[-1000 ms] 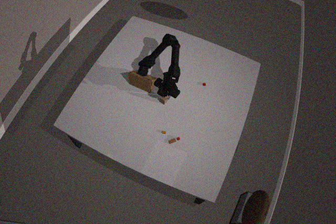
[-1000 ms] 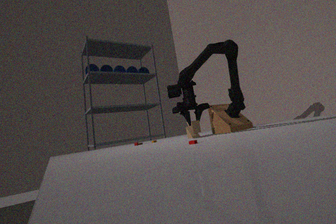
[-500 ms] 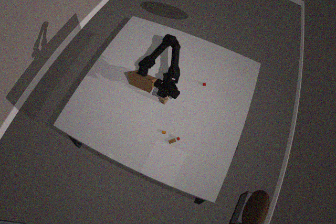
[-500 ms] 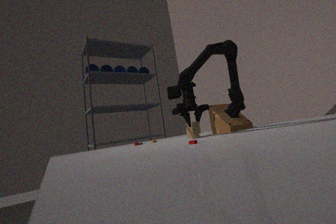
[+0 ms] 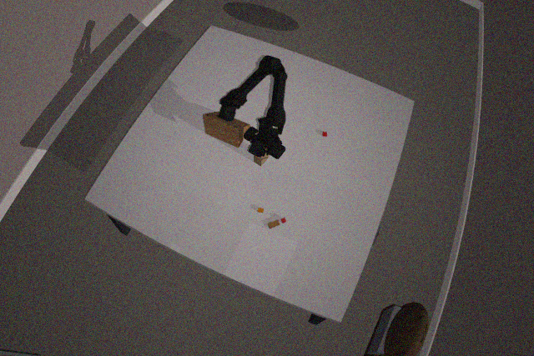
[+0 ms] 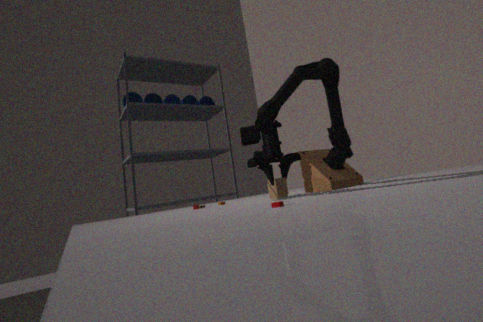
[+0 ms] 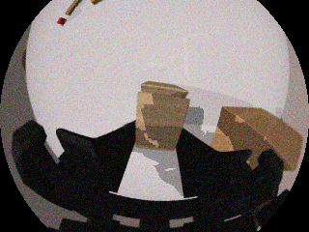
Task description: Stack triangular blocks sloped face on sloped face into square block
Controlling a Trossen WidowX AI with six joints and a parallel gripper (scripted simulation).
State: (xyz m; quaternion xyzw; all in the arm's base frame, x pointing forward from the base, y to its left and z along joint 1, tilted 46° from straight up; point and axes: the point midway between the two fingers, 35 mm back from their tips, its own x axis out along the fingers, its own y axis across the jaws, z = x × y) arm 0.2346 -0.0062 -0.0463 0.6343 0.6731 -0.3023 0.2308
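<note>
Tool (image 5: 264,154) (image 6: 277,179) (image 7: 157,126): pinching the upper wedge (image 6: 281,185) (image 7: 163,116)
Lower wedge (image 5: 259,160) (image 6: 272,192) (image 7: 164,88): on the table (image 5: 327,214) (image 6: 234,264) (image 7: 111,58), just beneath
Lowering: ease down gently — slope against slope, no sideways push
Release: only once top looks level, ends even — then lift straight

Table (image 5: 301,248) (image 6: 249,264) (image 7: 111,58) was pale grey w/ darker shadow patches; arm (image 5: 278,89) (image 6: 333,104) & claw (image 5: 264,141) (image 6: 277,174) (image 7: 157,126) black; triangular blocks (image 5: 259,159) (image 6: 278,188) (image 7: 163,118) tan, plain; bits out on open table red, orange, brown.
</note>
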